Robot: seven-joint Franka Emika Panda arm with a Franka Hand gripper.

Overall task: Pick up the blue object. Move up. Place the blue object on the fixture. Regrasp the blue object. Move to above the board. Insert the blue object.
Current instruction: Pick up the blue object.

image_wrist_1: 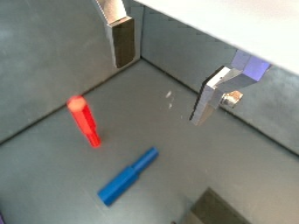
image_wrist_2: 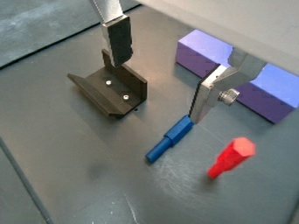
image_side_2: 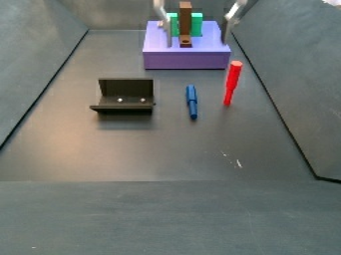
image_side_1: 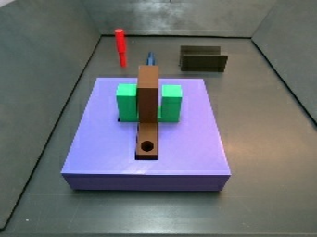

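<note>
Pincer [image_wrist_2: 160, 70] hangs with its flat silver fingers [image_wrist_1: 121, 42] spread apart and nothing between them, high above the dark grey floor; a side view catches only the fingertips at the top edge [image_side_2: 200, 10], the arm cut off. The blue object [image_side_2: 190, 101], a slim smooth peg, lies flat at frame centre, between the fixture [image_side_2: 124, 97] at centre left and an upright red peg [image_side_2: 232, 82] to its right. The board [image_side_1: 106, 153], a matte lavender slab, carries green blocks [image_side_1: 128, 101] and a long brown bar [image_side_1: 148, 116] with a round hole, which hides most of the blue peg in the other side view. No writing is legible.
</note>
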